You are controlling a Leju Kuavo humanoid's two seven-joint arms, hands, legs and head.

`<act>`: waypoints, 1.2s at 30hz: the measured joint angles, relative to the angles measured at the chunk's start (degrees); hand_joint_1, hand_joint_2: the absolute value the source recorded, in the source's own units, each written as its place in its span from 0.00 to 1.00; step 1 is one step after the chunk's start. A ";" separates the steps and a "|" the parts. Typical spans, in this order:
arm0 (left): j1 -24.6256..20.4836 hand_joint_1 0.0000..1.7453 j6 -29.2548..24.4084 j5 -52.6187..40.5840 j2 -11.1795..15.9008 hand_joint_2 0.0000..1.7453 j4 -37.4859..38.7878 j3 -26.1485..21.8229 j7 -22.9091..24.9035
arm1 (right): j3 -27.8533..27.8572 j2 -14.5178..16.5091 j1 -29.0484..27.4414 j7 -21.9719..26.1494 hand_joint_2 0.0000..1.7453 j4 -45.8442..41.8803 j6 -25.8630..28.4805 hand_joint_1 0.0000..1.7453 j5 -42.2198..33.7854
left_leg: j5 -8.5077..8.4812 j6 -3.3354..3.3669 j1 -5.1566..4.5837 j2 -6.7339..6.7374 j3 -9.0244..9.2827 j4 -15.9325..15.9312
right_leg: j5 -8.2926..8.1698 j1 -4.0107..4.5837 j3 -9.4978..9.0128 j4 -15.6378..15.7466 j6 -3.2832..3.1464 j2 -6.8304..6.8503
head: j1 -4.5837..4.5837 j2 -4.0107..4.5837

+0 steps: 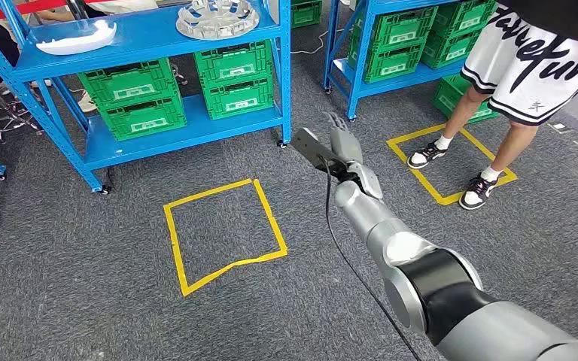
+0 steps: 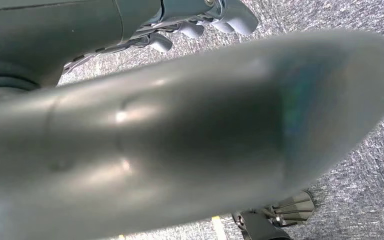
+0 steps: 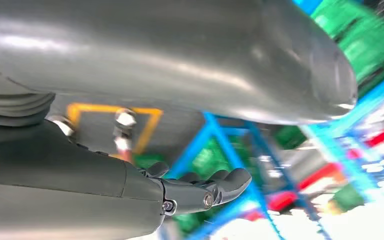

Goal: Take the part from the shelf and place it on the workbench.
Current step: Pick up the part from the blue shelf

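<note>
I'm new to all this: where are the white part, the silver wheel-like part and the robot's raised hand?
white part [image 1: 75, 37], head view, its middle.
silver wheel-like part [image 1: 217, 16], head view, its centre.
right hand [image 1: 344, 143], head view, its back.

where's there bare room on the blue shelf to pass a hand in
Top shelf board is bare between the white part and the silver round part. The lower level is crowded with green crates; bare board runs along its front edge.

Head view high, facing down at floor and shelf [image 1: 150, 83], wrist views close behind each hand.
</note>
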State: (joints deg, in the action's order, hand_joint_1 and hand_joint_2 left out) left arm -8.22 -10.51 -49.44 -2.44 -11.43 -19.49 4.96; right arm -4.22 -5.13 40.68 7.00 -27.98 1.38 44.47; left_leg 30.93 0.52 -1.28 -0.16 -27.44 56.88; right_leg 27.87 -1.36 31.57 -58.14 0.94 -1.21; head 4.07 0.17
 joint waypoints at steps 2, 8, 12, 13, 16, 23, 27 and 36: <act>0.00 0.00 -0.13 -0.05 -0.07 0.00 0.04 -0.14 0.04 | -1.74 0.09 0.36 -0.12 0.00 -0.88 -0.42 0.00 0.32 | 0.00 0.00 0.00 -0.01 -0.01 0.00 | 0.00 0.00 0.00 0.00 0.00 0.00 | 0.00 0.00; 0.17 0.00 -0.91 -0.52 -0.42 0.00 0.24 -0.92 0.33 | -13.22 0.37 2.43 -1.17 0.00 -6.23 -2.99 0.00 1.77 | 0.01 0.01 -0.01 -0.02 -0.06 0.07 | -0.03 -0.03 0.04 0.02 0.02 0.01 | -0.01 0.00; 0.40 0.00 -1.41 -0.90 -0.45 0.00 0.33 -1.39 0.45 | -20.23 0.40 2.95 -2.04 0.00 -9.67 -4.43 0.00 2.24 | 0.02 0.04 -0.06 -0.08 -0.46 0.47 | -0.21 -0.17 0.27 0.10 0.21 0.06 | -0.01 0.00; 0.51 0.00 -1.52 -1.01 -0.45 0.00 0.34 -1.46 0.46 | -21.94 0.39 3.02 -2.31 0.00 -10.61 -4.83 0.00 2.30 | 0.01 0.06 -0.06 -0.09 -0.59 0.55 | -0.28 -0.17 0.35 0.11 0.30 0.05 | -0.01 0.00; 0.85 0.00 -1.98 -1.27 -0.50 0.00 0.34 -1.58 0.46 | -27.08 0.29 3.35 -3.30 0.00 -13.59 -5.87 0.00 2.31 | -0.11 0.50 0.11 0.02 -0.73 0.43 | -0.35 -0.14 0.69 0.17 0.62 0.00 | -0.02 0.00; 1.17 0.00 -2.87 -2.74 -1.23 0.00 0.33 -2.04 0.45 | -38.73 -1.11 4.66 -6.51 0.00 -19.12 -8.01 0.00 2.01 | 0.22 1.42 0.80 0.63 0.30 -0.40 | 3.38 0.13 11.61 -16.37 1.26 0.72 | 0.12 0.00; 1.25 0.00 -3.16 -3.38 -1.69 0.00 0.35 -2.19 0.44 | -42.15 -2.39 5.67 -6.68 0.00 -20.33 -9.32 0.00 0.66 | 2.16 0.41 0.94 0.54 2.15 -0.43 | -5.35 0.43 8.56 -5.14 0.72 1.24 | -0.03 0.00; 0.98 0.00 -3.32 -3.38 -1.95 0.00 0.28 -2.35 0.60 | -46.40 -2.90 7.73 -6.17 0.00 -20.67 -9.71 0.00 -0.69 | 6.53 -2.84 1.24 0.65 -3.82 11.32 | -0.77 0.41 2.50 -0.21 -2.45 0.96 | -0.92 0.00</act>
State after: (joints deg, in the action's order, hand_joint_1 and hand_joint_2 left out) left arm -7.23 -13.84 -52.82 -4.39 -11.15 -21.83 5.56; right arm -50.61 -8.03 48.40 0.83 -48.64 -8.33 43.78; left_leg 37.45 -2.32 -0.05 0.49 -31.26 68.19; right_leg 27.11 -0.95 34.06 -58.36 -1.51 -0.24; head 3.14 0.17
